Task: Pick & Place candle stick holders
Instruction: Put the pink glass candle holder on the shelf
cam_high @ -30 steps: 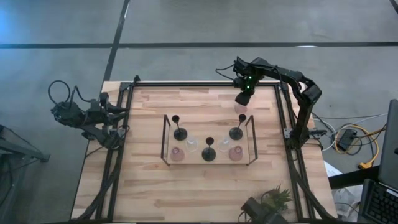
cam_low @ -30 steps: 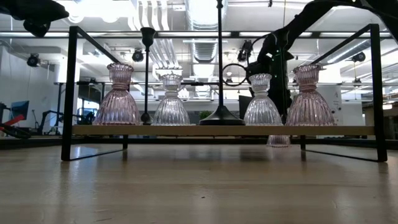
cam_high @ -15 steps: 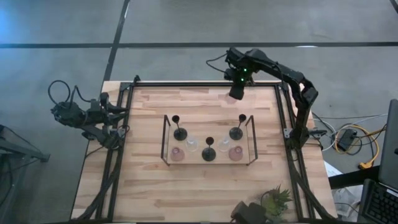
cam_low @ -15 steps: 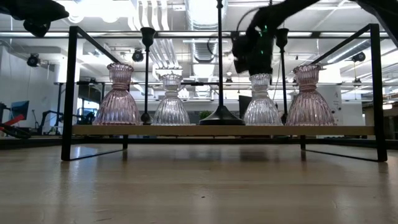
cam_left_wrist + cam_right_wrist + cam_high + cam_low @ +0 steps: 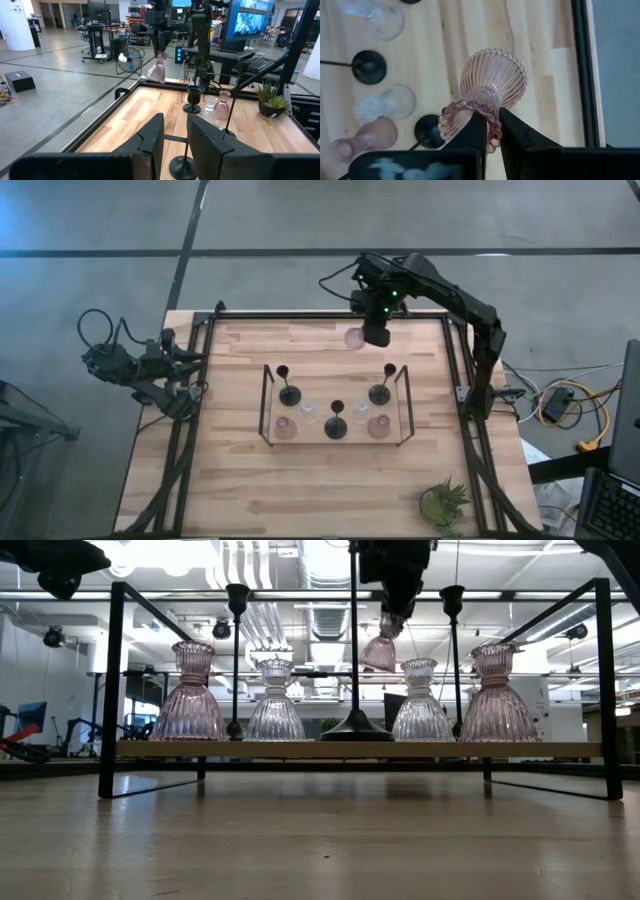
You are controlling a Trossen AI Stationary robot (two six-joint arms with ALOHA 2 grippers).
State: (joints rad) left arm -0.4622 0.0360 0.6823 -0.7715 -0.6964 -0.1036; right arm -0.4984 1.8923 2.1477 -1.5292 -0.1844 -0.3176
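worktop [image 5: 230,470]: light wood planks, black frame edge | on it: black wire rack [image 5: 266,405] mid w/ wood shelf carrying candle stick holders [image 5: 336,420] – 3 black, 2 pink, 2 clear | potted plant [image 5: 443,504] near corner

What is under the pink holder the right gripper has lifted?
Bare table wood lies below the pink holder, shut in the right gripper. The rim under its fingers is hidden.

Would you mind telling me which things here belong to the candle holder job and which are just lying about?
Job:
- pink glass holder, held in the air by the right gripper
- pink holders, clear holders and black holders on the rack

Lying about:
- potted plant
- left gripper, parked at the table's edge
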